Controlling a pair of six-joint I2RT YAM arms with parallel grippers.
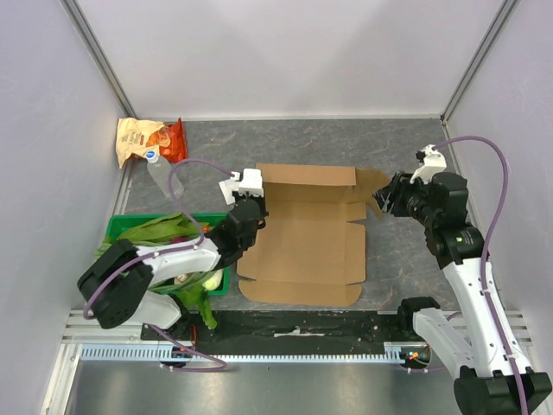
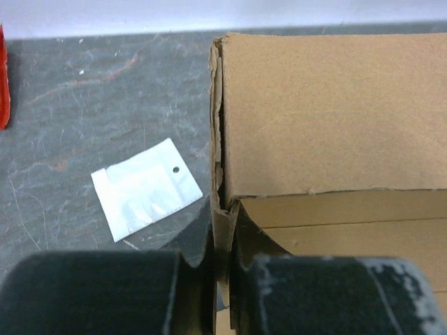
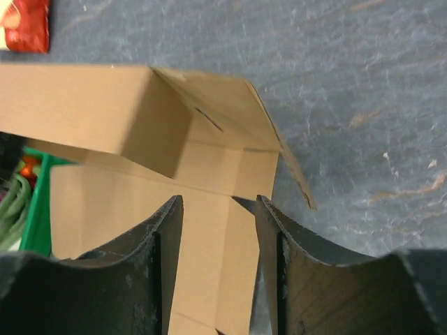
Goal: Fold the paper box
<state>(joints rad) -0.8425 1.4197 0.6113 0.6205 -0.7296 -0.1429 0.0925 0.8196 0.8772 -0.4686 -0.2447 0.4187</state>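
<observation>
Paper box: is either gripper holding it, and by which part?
The left gripper pinches the paper box by its left side flap; the right gripper is open, holding nothing.

Bright, even diffuse light, soft shadow under the paper box [image 3: 105,105] flap, left hand [image 2: 220,276] blurred close up

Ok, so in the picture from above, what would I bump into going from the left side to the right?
The snack bag → left gripper → paper box → right gripper.

Plain brown paper box [image 1: 302,251], green crate [image 1: 121,226], grey veined table [image 1: 346,143], orange-and-tan snack bag [image 1: 143,140].
</observation>
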